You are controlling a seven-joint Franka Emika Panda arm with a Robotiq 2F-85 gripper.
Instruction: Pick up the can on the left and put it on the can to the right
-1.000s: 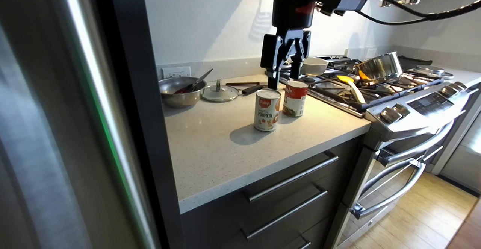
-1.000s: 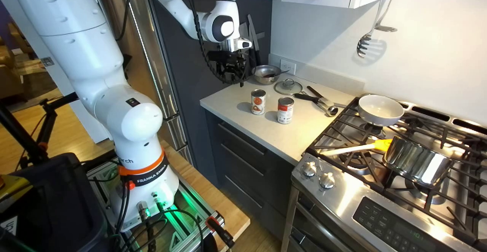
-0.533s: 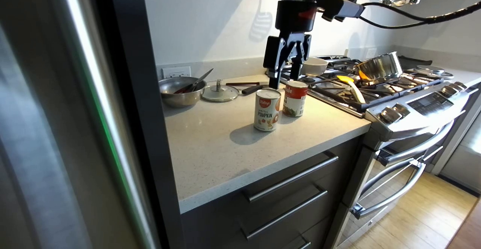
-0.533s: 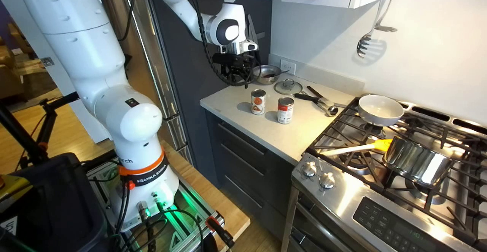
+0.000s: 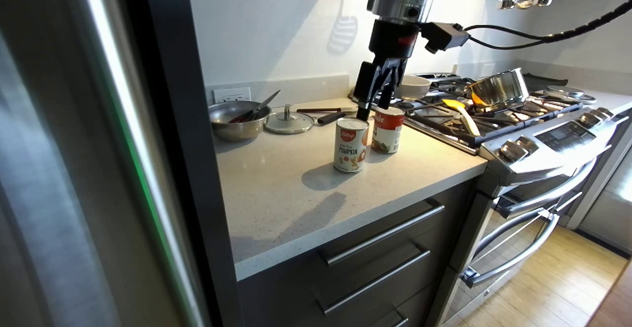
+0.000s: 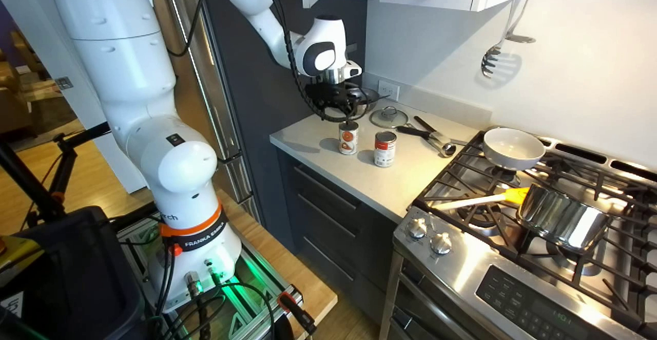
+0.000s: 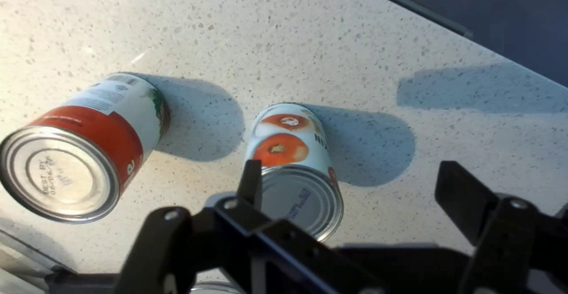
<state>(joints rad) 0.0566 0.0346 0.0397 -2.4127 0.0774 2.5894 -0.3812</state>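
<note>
The pumpkin can (image 5: 349, 146), white with orange pumpkins, stands upright on the counter in both exterior views (image 6: 348, 139). The red and white can (image 5: 388, 132) stands upright beside it, apart from it, also in both exterior views (image 6: 385, 150). My gripper (image 5: 374, 108) is open and empty, just behind and above the pumpkin can in that exterior view. In the wrist view my gripper (image 7: 353, 176) has its left finger overlapping the lid of the pumpkin can (image 7: 284, 149) and its right finger over bare counter. The red and white can (image 7: 106, 127) lies outside the jaws to the left.
A metal bowl (image 5: 237, 128) with utensils, a glass lid (image 5: 290, 123) and loose utensils (image 6: 421, 132) lie at the back of the counter. The stove (image 6: 418, 227) holds a white pan (image 6: 513, 147) and a steel pot (image 6: 562, 216). A tall dark panel (image 5: 197, 169) borders the counter.
My gripper has moved lower in both exterior views and to the right in the second, closer to the pumpkin can, and tilted slightly. The arm's shadow now falls on the counter. Both cans have not moved.
</note>
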